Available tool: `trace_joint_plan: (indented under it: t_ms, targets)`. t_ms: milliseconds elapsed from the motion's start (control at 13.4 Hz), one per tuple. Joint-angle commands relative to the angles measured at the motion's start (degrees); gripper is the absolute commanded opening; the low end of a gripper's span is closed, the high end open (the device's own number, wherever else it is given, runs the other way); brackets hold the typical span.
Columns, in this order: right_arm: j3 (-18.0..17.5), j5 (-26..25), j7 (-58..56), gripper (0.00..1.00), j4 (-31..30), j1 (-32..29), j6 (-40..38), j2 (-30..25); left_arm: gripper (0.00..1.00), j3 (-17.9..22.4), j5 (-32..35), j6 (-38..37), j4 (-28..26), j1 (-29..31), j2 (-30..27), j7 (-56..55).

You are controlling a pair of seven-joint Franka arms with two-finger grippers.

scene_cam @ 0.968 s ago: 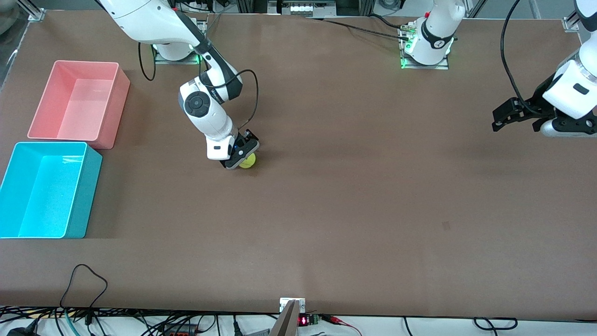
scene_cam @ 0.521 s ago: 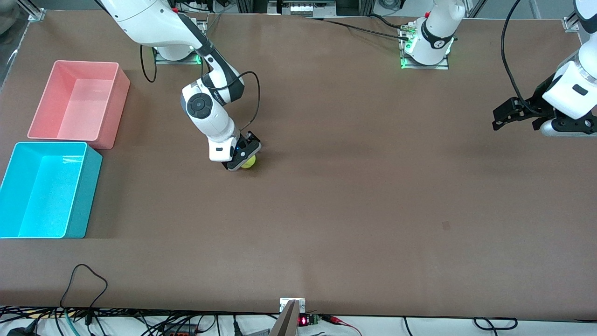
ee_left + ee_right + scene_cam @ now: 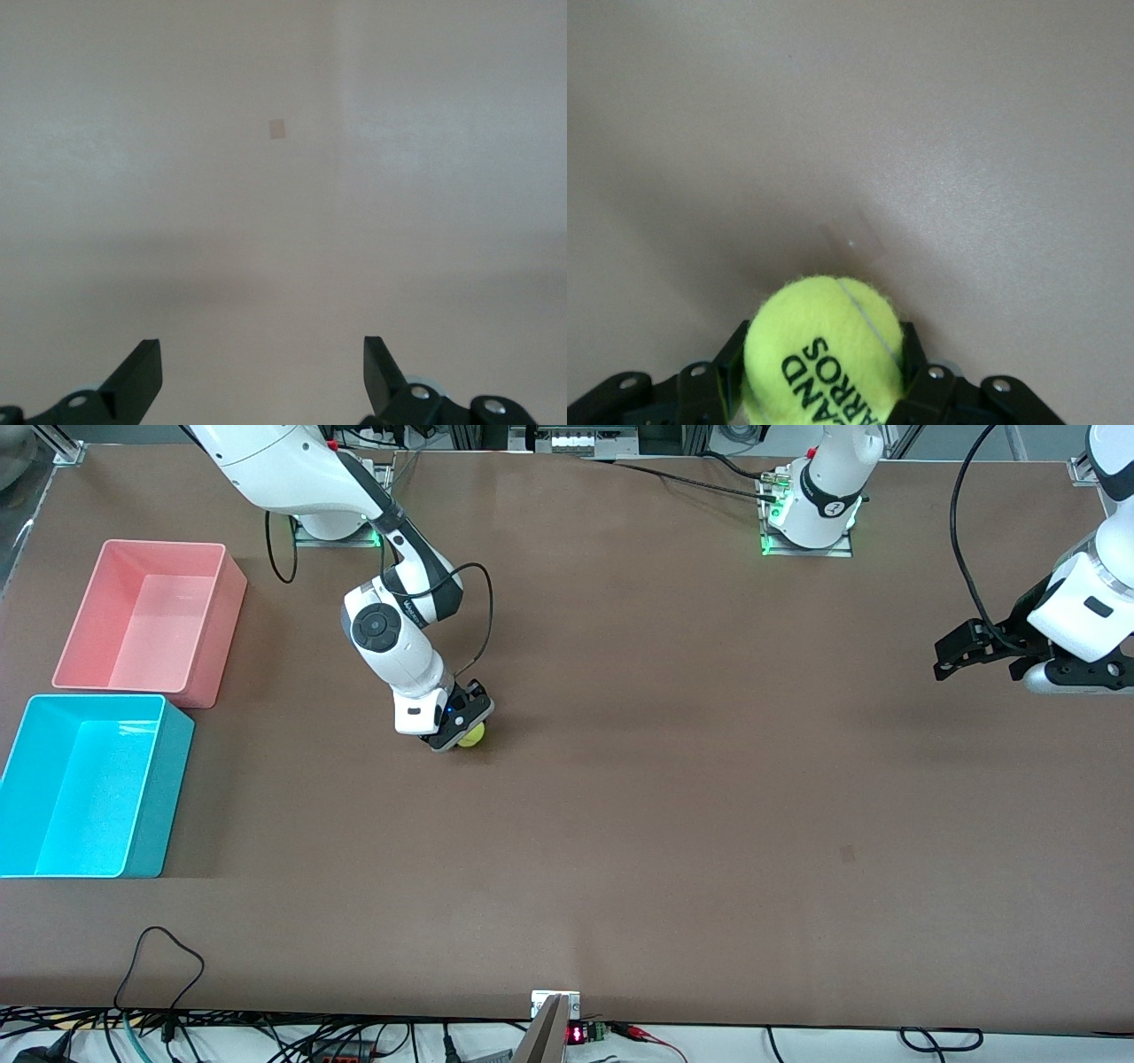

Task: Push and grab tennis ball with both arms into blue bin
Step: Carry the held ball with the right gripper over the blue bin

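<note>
The tennis ball [image 3: 474, 735] is yellow-green with black lettering. It sits between the fingers of my right gripper [image 3: 459, 728], low at the brown table's middle, toward the right arm's end. In the right wrist view the ball [image 3: 824, 345] fills the gap and both black fingers [image 3: 732, 354] press its sides. The blue bin [image 3: 165, 797] stands at the right arm's end of the table, nearer the camera than the ball. My left gripper [image 3: 952, 657] hangs open and empty over the left arm's end, and the left wrist view shows it [image 3: 259, 354] over bare table.
A pink bin [image 3: 221, 633] of the same size stands beside the blue bin, farther from the camera. A small pale patch [image 3: 277, 129] marks the table under the left gripper. Cables [image 3: 159, 957] lie along the table's front edge.
The right arm has shifted only slightly, with the ball still between its fingers. The left gripper has hardly moved.
</note>
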State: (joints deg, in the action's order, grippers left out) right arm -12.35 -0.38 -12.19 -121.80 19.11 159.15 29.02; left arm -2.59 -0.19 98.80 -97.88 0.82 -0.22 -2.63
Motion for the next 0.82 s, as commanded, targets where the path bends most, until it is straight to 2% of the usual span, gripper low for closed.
trace_joint_plan:
  t_ms: [0,298,745]
  targets:
    - [1.44,-0.77,-0.64,0.0,1.65,0.67,-0.15,-0.28,1.0,-1.01,0.1,-0.63,1.9,0.23,0.49,0.87]
    - [5.92,-0.59,-0.64,0.0,4.81,-1.26,-12.51,-7.39,1.0,-0.93,0.1,-1.68,1.9,0.41,0.49,0.79]
    - [6.45,-0.94,-0.81,0.0,5.52,-16.8,-26.33,-16.01,1.0,-0.93,0.19,-1.68,1.99,0.41,0.49,0.79]
